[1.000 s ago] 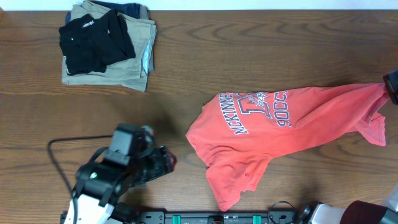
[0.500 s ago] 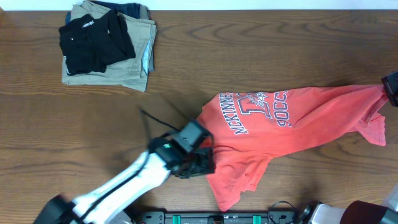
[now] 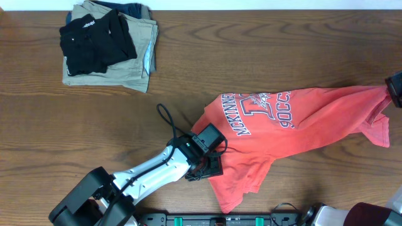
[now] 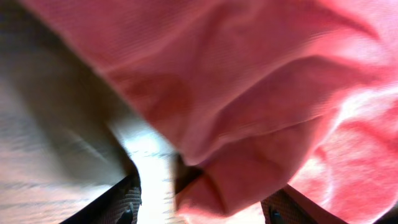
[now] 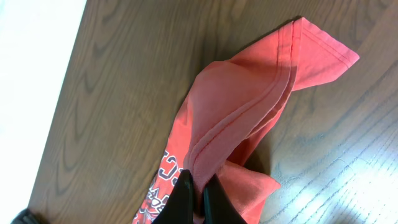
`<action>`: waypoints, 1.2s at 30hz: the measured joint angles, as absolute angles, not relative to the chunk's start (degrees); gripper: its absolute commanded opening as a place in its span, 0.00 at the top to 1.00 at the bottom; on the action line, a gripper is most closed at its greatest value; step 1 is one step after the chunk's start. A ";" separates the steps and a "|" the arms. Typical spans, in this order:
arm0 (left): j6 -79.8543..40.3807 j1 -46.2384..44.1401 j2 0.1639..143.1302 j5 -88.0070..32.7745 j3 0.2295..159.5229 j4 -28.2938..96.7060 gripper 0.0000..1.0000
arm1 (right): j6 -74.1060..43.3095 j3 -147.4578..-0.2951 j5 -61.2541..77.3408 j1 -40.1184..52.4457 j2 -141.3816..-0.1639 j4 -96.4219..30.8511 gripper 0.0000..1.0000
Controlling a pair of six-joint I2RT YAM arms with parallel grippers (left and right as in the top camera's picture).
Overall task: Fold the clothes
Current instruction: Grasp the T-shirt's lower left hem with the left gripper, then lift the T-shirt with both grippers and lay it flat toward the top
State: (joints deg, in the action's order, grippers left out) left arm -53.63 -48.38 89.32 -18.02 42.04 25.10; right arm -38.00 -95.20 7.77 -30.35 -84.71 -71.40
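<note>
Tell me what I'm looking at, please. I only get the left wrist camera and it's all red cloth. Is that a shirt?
Observer: Yes, a coral-red T-shirt with white arched lettering, lying crumpled on a wooden table.
Operator: Is anything else holding it?
Observer: The right gripper is shut on a stitched edge at the shirt's other end.
Operator: Is there other laundry around?
Observer: A black garment lies on folded khaki trousers at the far left corner.

Overhead looks straight down; wrist cameras close, all three sharing T-shirt [image 3: 301,125].
</note>
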 measured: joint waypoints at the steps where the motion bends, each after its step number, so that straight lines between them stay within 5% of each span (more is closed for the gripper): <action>1: -53.78 -48.64 89.38 -18.02 42.04 24.67 0.41 | -37.93 -95.20 7.79 -30.35 -84.71 -71.40 0.98; 9: -54.00 -50.11 89.76 -16.32 42.04 23.92 0.57 | -37.87 -95.20 7.79 -30.35 -84.71 -72.58 0.99; 14: -54.37 -50.11 90.13 -14.57 42.02 23.92 0.94 | -37.87 -95.20 7.88 -30.35 -84.71 -73.03 0.99; 23: -52.27 -50.04 90.37 -13.65 42.81 26.85 0.94 | -37.60 -95.20 7.92 -30.35 -84.71 -73.54 0.99; 36: -42.02 -46.15 70.72 1.83 73.54 63.11 0.94 | -32.38 -95.18 7.94 -27.55 -83.50 -73.12 0.99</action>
State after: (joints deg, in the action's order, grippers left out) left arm -42.02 -46.15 70.72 1.83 73.54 63.11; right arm -32.38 -95.18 7.94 -27.55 -83.50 -73.12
